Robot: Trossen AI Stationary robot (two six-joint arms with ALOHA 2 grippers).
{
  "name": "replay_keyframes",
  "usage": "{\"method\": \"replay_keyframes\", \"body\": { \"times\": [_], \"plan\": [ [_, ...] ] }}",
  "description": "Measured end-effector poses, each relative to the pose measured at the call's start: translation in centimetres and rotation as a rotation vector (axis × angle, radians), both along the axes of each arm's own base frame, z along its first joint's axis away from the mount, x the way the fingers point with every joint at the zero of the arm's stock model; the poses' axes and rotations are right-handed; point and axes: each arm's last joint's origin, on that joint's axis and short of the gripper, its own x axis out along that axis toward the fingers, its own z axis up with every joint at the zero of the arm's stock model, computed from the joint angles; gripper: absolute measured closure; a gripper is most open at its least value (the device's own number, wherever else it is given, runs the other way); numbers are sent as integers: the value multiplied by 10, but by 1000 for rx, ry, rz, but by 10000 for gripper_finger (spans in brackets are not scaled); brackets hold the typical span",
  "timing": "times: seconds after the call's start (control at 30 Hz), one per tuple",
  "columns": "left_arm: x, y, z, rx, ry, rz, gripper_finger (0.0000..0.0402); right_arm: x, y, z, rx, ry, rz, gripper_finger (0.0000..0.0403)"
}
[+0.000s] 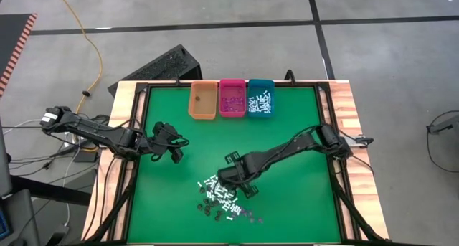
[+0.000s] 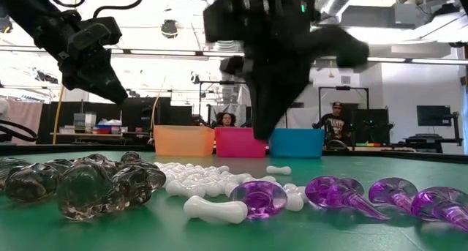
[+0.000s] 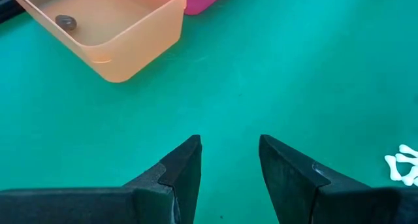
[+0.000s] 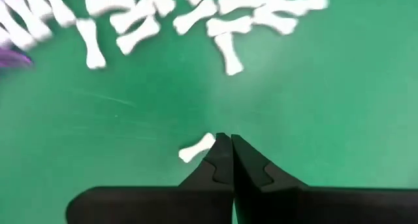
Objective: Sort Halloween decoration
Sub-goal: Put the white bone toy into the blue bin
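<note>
- Dozens of Halloween decoration pieces (image 1: 219, 197) lie lower centre on the green table (image 1: 294, 131).
- Right gripper (image 4: 225, 145), nearest, is pinched closed; one white bone (image 4: 196, 148) lies just beside its tips, apparently not gripped.
- Left gripper (image 3: 228, 162) hangs spread, empty, left of centre.

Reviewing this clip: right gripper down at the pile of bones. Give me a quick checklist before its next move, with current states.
1. Right gripper shut: ok.
2. White bone actually pinched: no; it lies beside the fingertips, outside them.
3. Teal bin already holds white bones, so destination is clear: ok.
4. Left gripper open, empty, away from the pile: ok.
5. Orange bin holds one dark piece; pink bin holds purple pieces: ok.
</note>
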Motion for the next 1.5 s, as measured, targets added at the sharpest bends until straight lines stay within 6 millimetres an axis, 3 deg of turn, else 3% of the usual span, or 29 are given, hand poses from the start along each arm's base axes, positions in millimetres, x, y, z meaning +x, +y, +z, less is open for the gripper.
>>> {"method": "replay_keyframes", "body": {
  "times": [0.17,0.27,0.37,0.57,0.77,0.97,1.3,1.4,1.5],
  "plan": [
    [0,0,0,-1,2,-2,257,-11,-33,32,173,30,-370,347],
    [0,0,0,-3,-6,-2,257,-17,-45,32,246,108,-579,299],
    [1,0,1,-2,-18,-4,257,-16,-41,25,277,115,-668,253],
    [1,0,1,-8,-11,-12,257,-4,-10,3,263,25,-619,198],
    [1,-1,1,-12,-11,-16,257,-7,3,-7,182,23,-635,203],
    [1,-1,1,-14,-12,-16,257,-4,5,-15,180,15,-638,213],
    [1,-1,1,-23,-12,-22,257,-14,1,-45,212,34,-668,218],
    [1,-1,1,-20,-11,-22,257,-13,1,-47,215,26,-678,245],
    [1,-1,1,-20,-11,-23,257,-13,1,-48,203,21,-681,297]
  ]
}}
